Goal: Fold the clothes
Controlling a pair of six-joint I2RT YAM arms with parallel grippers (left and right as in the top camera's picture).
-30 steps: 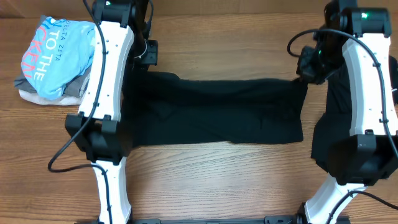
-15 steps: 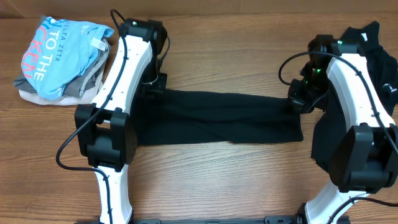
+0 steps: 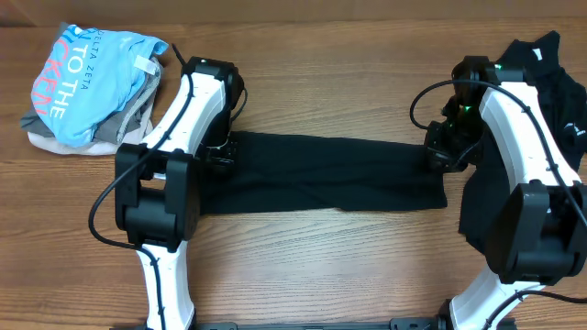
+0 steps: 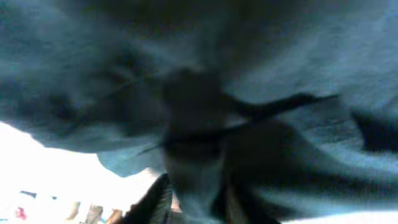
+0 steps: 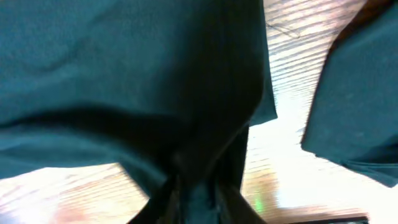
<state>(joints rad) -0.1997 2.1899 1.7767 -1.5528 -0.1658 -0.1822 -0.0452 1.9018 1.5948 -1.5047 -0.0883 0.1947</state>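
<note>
Work is centring on a black shirt [image 3: 330, 174], lying as a long doubled band across the middle of the wooden counter [image 3: 321, 266]. Left end effector [image 3: 220, 154] and right end effector [image 3: 443, 151] are sitting low at the band's far corners, one at each end. Their wrist cameras are showing mostly dark cloth crowding the lens, so whether either is gripping or letting go cannot be told. A lengthwise fold appears to be finishing; the next move is calling for a clean release, then an end-to-end fold. Farther back, a light-blue tee [image 3: 87, 78] is topping a stack [image 3: 55, 139] at far left, while more black garments [image 3: 550, 78] are waiting at far right.
</note>
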